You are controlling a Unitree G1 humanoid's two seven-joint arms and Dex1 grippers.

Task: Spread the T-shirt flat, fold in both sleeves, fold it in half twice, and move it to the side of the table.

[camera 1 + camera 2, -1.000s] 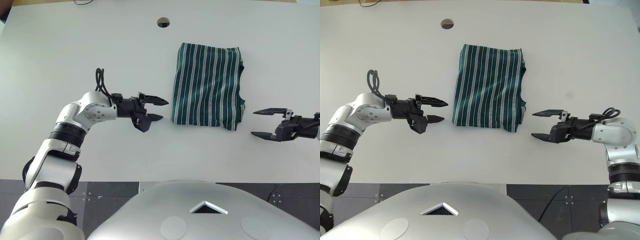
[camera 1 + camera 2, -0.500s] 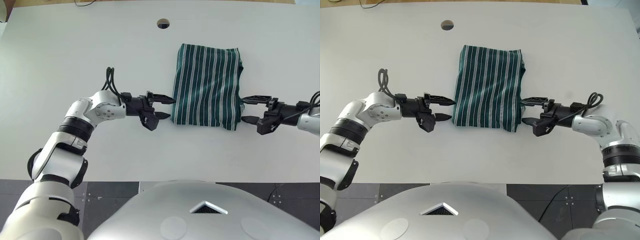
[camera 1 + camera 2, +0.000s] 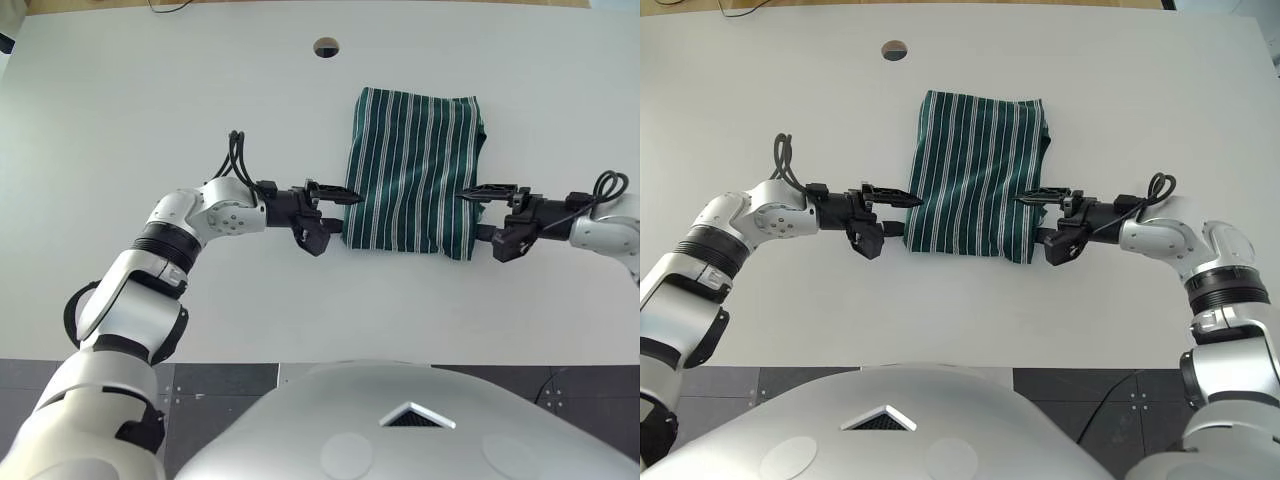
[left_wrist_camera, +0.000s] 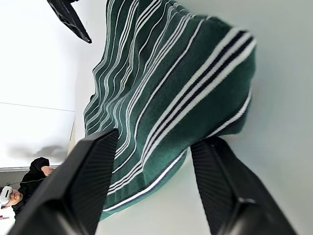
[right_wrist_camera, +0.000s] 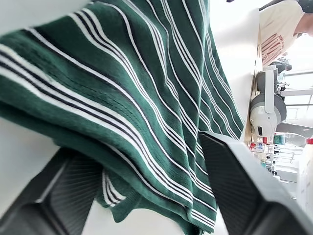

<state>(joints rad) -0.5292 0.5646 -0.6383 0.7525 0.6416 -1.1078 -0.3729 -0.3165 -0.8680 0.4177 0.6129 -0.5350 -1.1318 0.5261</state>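
Observation:
The T-shirt (image 3: pixel 415 170), dark green with white stripes, lies folded into a rectangle on the white table (image 3: pixel 150 120), right of centre. My left gripper (image 3: pixel 345 215) is open at its near left corner, one finger over the cloth edge and one below it. In the left wrist view the striped corner (image 4: pixel 161 88) sits between the two fingers (image 4: pixel 93 186). My right gripper (image 3: pixel 470 213) is open at the near right corner, its upper finger reaching over the cloth. In the right wrist view the bunched cloth edge (image 5: pixel 122 98) lies between the pads (image 5: pixel 244 181).
A round cable hole (image 3: pixel 326 46) is in the table behind the shirt, to its left. The table's front edge (image 3: pixel 300 360) runs just below both arms. Bare tabletop stretches to the left of the shirt.
Both arms have moved inward from either side of the shirt. Their open fingers, which stood clear of the cloth, now straddle its two near corners.

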